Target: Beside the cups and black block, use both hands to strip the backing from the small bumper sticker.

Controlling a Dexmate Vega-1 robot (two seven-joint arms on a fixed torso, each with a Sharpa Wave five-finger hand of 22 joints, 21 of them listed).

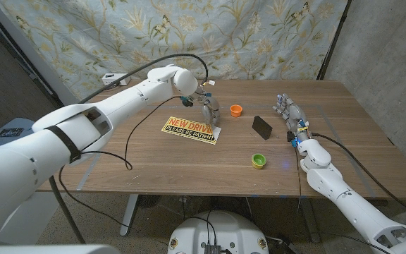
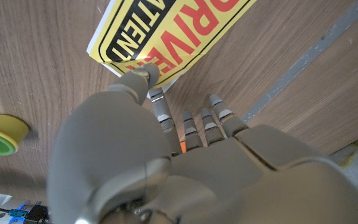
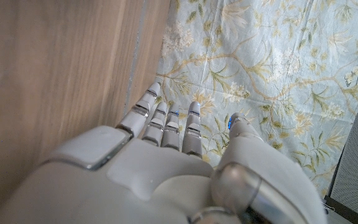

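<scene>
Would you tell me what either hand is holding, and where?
The left hand pinches the sticker's corner between thumb and finger; the right hand is open.

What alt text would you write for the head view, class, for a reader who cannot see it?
The robot's left hand reaches down to the right end of a yellow bumper sticker on a wooden table. The right hand waits open beside a black block, to the right of an orange cup and a green cup.

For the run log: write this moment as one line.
left hand: fingers at sticker edge | right hand: open, past black block | backing: partly peeled | orange cup, green cup: standing apart
</scene>
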